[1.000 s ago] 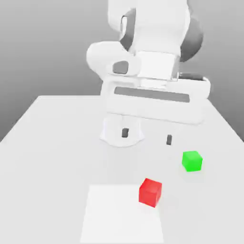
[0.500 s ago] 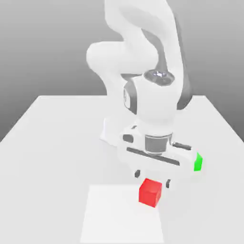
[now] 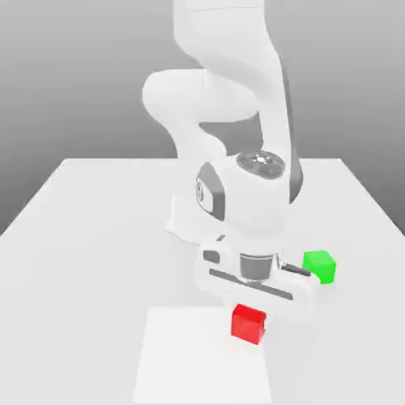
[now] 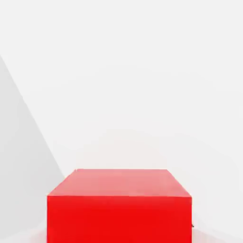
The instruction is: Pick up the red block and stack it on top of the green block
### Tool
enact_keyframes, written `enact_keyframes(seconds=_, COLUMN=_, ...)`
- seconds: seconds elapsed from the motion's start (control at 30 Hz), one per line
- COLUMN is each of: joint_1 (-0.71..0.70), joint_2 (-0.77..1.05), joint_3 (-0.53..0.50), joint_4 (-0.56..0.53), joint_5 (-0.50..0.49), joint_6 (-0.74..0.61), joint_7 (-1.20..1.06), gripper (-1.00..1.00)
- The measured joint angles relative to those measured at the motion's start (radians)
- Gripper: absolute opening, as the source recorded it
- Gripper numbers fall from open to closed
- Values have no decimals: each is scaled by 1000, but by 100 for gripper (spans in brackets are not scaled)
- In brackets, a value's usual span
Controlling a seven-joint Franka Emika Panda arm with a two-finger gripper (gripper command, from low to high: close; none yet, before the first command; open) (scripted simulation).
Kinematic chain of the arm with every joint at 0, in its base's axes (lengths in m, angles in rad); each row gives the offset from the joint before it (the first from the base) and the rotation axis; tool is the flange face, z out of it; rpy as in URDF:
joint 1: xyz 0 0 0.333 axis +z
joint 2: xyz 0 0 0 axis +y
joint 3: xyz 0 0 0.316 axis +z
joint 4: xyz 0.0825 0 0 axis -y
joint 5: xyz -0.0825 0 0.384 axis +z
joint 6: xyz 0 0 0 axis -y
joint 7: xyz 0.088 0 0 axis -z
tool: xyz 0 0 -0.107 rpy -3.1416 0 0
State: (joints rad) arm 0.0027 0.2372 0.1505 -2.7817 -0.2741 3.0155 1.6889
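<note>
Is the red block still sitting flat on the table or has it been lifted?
Flat on the table: the red block rests level on the white surface, with the tool down over it.

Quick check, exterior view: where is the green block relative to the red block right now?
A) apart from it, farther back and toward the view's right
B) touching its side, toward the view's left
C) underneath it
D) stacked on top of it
A: the green block sits on the table, apart from the red block, farther back and toward the exterior view's right.
</note>
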Motion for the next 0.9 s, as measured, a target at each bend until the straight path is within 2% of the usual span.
enact_keyframes(seconds=0.23, joint_1=-70, joint_2=-120, joint_3=108, joint_4=-11, joint_5=150, joint_6=-96, joint_7=-106, gripper=-100)
enact_keyframes(seconds=0.53, joint_1=-59, joint_2=-260, joint_3=140, joint_4=-44, joint_5=289, joint_6=-209, joint_7=-195, gripper=-100)
enact_keyframes(seconds=0.73, joint_1=15, joint_2=-323, joint_3=209, joint_4=-80, joint_5=305, joint_6=-248, joint_7=79, gripper=-100)
enact_keyframes(seconds=0.9, joint_1=68, joint_2=-382, joint_3=290, joint_4=-111, joint_5=360, joint_6=-276, joint_7=307, gripper=-100)
